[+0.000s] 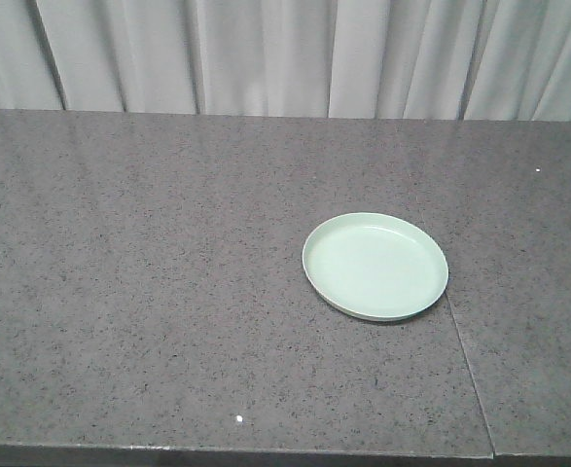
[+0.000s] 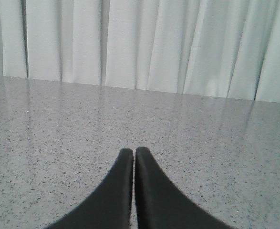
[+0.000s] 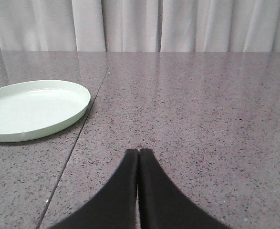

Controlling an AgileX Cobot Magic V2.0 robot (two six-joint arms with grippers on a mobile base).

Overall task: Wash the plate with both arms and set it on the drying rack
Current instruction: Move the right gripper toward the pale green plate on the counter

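The pale mint-green plate [image 1: 375, 266] lies flat and empty on the grey speckled countertop [image 1: 149, 282], right of centre. It also shows at the left of the right wrist view [image 3: 32, 109]. My left gripper [image 2: 133, 151] is shut and empty above bare countertop, with the plate out of its view. My right gripper [image 3: 139, 151] is shut and empty, low over the counter, to the right of the plate and apart from it. Neither arm shows in the front view. The drying rack is out of view.
A thin seam [image 1: 470, 375] runs across the countertop just right of the plate, also seen in the right wrist view [image 3: 77, 138]. Pale curtains [image 1: 285, 53] hang behind the counter's far edge. The counter's front edge [image 1: 227, 450] is at the bottom.
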